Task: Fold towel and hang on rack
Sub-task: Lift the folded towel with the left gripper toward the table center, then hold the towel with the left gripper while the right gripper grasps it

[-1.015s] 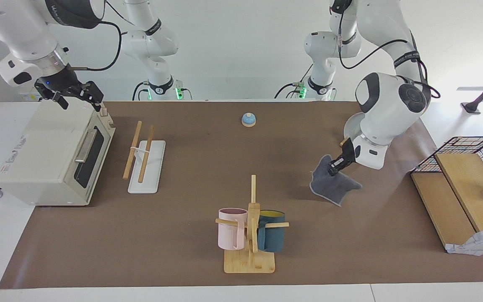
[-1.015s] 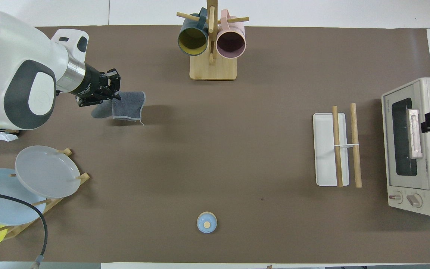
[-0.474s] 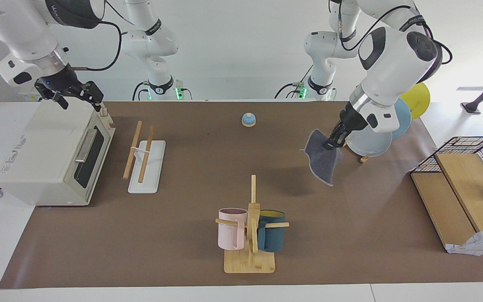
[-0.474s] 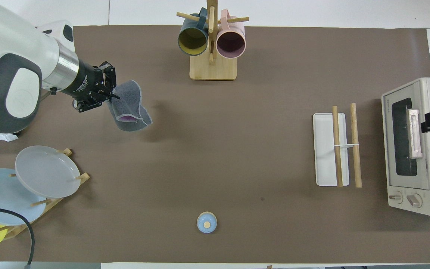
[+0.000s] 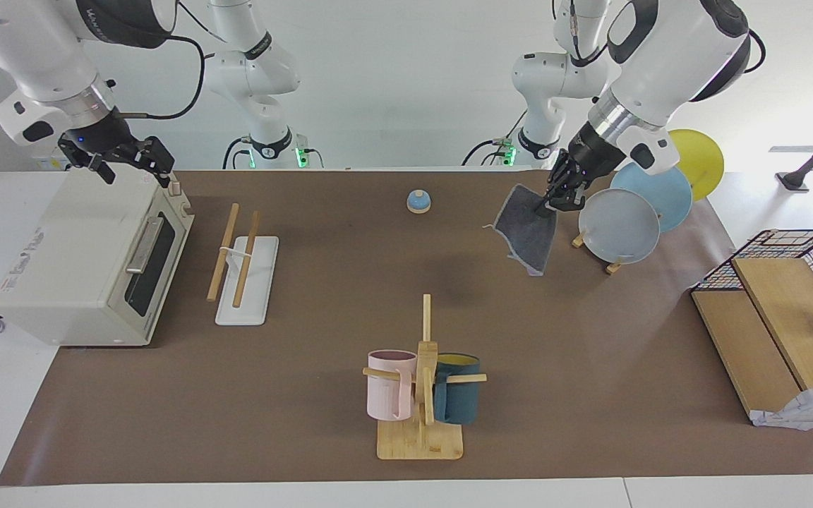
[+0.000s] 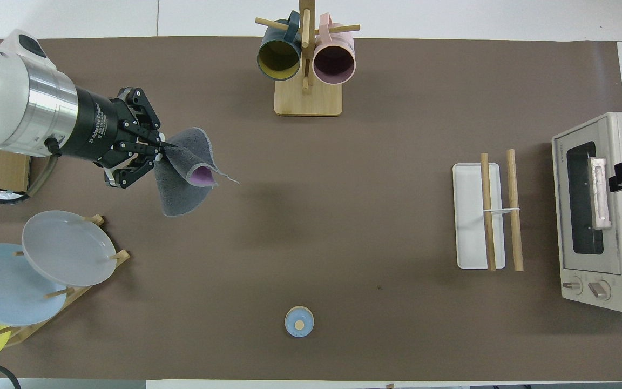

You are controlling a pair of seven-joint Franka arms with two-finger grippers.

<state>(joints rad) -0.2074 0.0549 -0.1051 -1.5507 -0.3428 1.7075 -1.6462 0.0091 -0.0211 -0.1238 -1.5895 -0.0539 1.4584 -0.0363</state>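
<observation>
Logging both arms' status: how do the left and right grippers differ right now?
The left gripper is shut on the towel, holding it in the air above the table; the right gripper is open and holds nothing. The left hangs beside the plate stand; the right waits over the toaster oven.

A toaster oven (image 5: 89, 261), mug tree (image 5: 422, 395), plate stand (image 6: 68, 294) and small blue bell (image 5: 418, 202) share the brown mat (image 5: 308, 395).

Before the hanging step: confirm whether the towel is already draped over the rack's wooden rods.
No. The towel hangs in the air from the left gripper, while the rack stands bare beside the toaster oven.
</observation>
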